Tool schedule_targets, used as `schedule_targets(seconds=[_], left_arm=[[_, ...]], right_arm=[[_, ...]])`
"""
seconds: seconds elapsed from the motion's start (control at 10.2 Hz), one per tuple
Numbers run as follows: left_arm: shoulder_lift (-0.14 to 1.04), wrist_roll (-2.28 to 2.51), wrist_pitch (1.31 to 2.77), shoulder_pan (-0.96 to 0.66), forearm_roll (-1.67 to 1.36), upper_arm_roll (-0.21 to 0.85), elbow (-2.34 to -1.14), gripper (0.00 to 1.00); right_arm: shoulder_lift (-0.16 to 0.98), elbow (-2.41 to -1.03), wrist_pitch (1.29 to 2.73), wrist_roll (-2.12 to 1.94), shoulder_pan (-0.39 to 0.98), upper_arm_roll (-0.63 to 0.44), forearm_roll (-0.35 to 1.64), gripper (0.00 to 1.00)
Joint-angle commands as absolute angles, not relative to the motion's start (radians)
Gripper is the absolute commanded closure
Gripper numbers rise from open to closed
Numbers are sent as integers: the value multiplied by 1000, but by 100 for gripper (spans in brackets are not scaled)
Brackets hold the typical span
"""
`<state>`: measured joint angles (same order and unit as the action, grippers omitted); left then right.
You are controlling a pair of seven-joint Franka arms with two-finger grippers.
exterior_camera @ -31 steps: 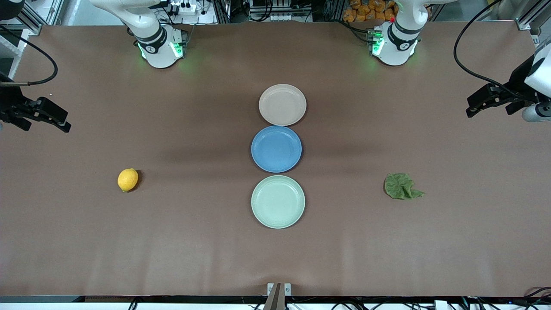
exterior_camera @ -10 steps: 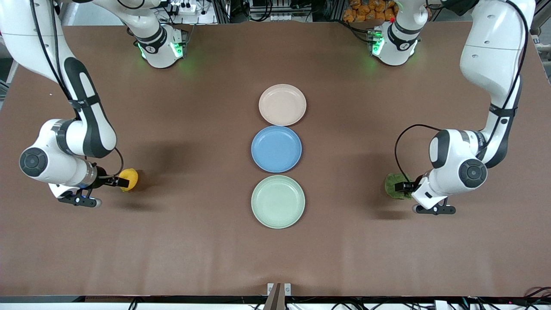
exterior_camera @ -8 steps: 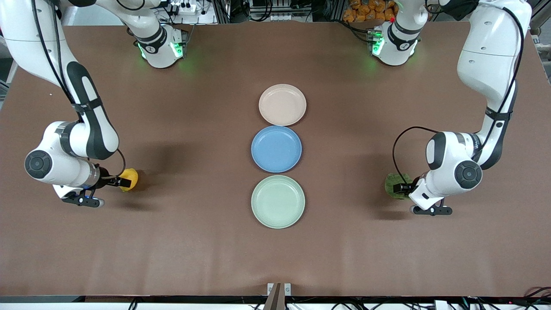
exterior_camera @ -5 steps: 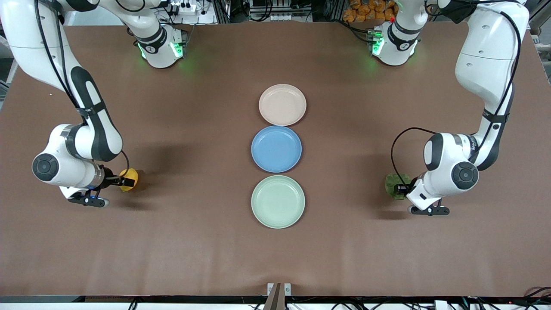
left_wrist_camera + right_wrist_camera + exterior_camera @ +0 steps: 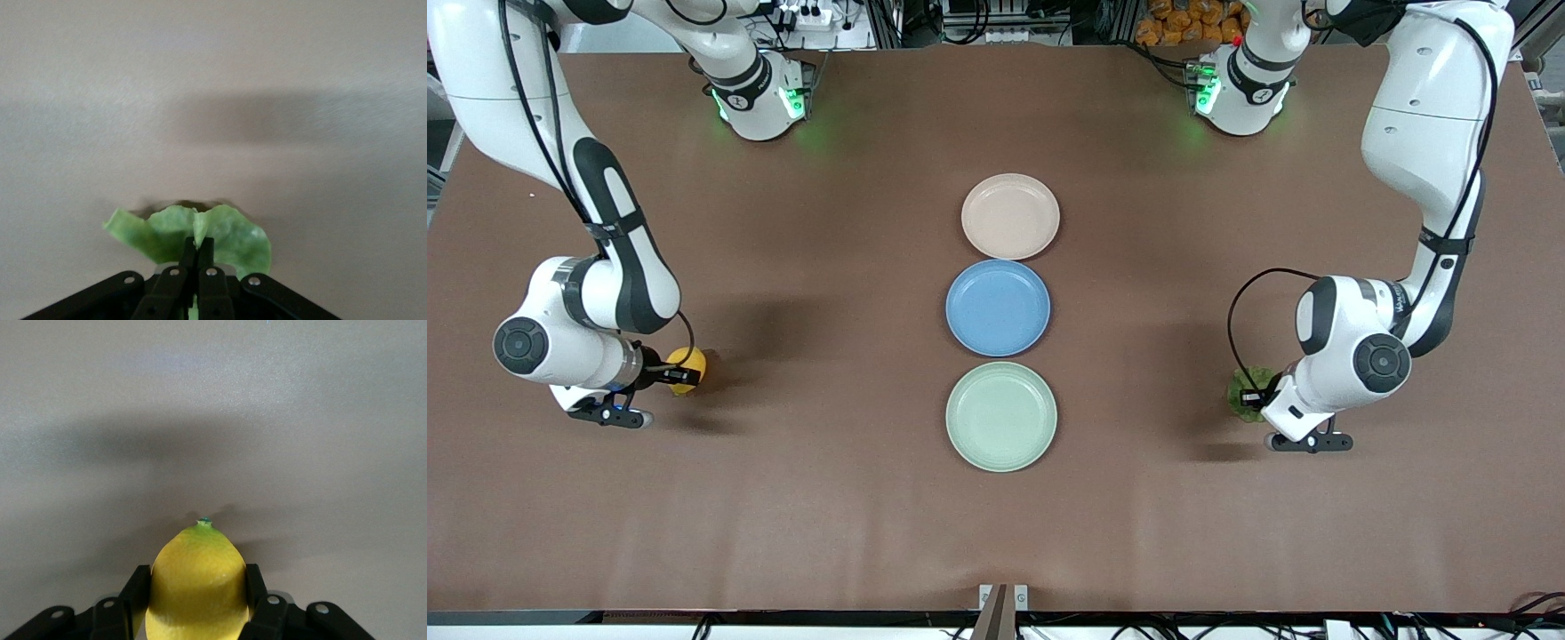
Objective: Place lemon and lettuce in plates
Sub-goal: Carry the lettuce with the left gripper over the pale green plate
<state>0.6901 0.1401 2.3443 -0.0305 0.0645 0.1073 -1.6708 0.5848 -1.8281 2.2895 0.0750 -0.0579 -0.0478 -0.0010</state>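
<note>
The yellow lemon (image 5: 687, 369) (image 5: 197, 587) is toward the right arm's end of the table; my right gripper (image 5: 677, 373) (image 5: 197, 590) is shut on it, one finger on each side. The green ruffled lettuce (image 5: 1243, 388) (image 5: 227, 230) is toward the left arm's end; my left gripper (image 5: 1256, 397) (image 5: 197, 248) is shut on a fold of it, and the leaf is bunched up. The beige-pink plate (image 5: 1010, 216) and the mint green plate (image 5: 1001, 416) lie empty at the table's middle.
A blue plate (image 5: 998, 308) lies between the two plates, touching the beige-pink one. The brown table (image 5: 827, 498) is bare around both grippers.
Both arms came in from the table's ends and lowered onto their objects. My right gripper closed on the lemon. My left gripper closed on the lettuce, which bunched up.
</note>
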Motion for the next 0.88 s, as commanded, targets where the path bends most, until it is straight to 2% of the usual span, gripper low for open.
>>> schedule_targets(seconds=[0.0,0.1,0.39,0.78], left_arm=[[654,172,2310,-34,52,158,-1651,100],[640,182,2298,-32,25,196,-1632,100],[650,309,2299,-61,-34,288,-1577,100],[698,585,2330,-262,-32,276,-1485,100]], right_arm=[[595,-1821,2296,52,-77,-26,20,91],[594,-1816,2295,38,-74,-26,20,100],[583,-1754,2208,-17,-69,-26,18,100],[581,-1547,1965,30,-38,32,21,100]])
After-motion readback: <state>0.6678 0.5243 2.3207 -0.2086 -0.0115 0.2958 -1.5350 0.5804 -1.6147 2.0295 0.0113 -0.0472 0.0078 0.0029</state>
